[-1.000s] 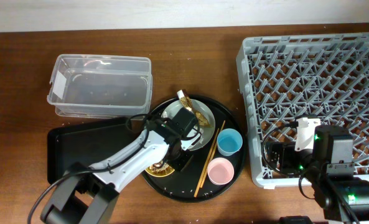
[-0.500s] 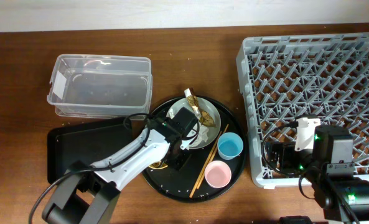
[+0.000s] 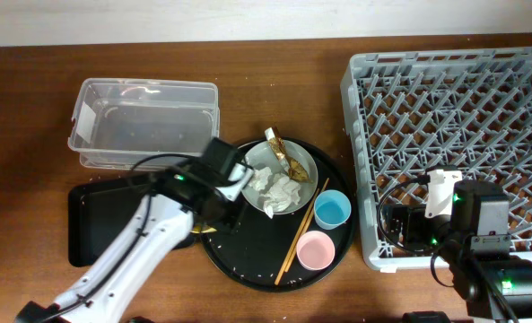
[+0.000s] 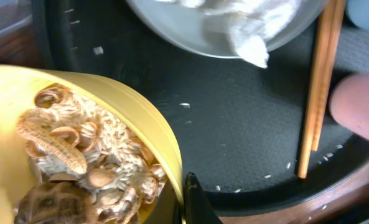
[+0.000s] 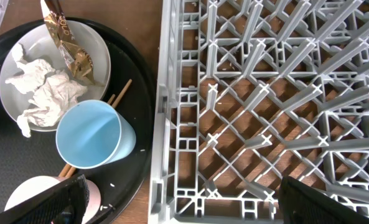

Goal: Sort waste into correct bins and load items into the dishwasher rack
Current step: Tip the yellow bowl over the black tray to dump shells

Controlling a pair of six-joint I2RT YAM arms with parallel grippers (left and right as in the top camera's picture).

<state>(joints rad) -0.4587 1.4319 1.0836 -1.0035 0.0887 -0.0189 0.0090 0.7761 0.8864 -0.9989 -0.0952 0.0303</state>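
Note:
My left gripper is shut on the rim of the small yellow bowl, which holds brownish food scraps with rice. In the overhead view the gripper is over the left edge of the round black tray, and the arm hides the bowl. The grey plate holds crumpled white tissues and a gold foil wrapper. The blue cup, pink cup and chopsticks lie on the round tray. My right gripper is open and empty over the front left corner of the grey rack.
The clear tub stands at the back left. The shallow black tray lies in front of it, just left of my left arm. Loose rice grains dot the round tray. The rack's left wall runs beside the round tray.
My left arm has swung left with the yellow bowl, from the tray's middle to its left edge, uncovering the plate. The right arm has not moved.

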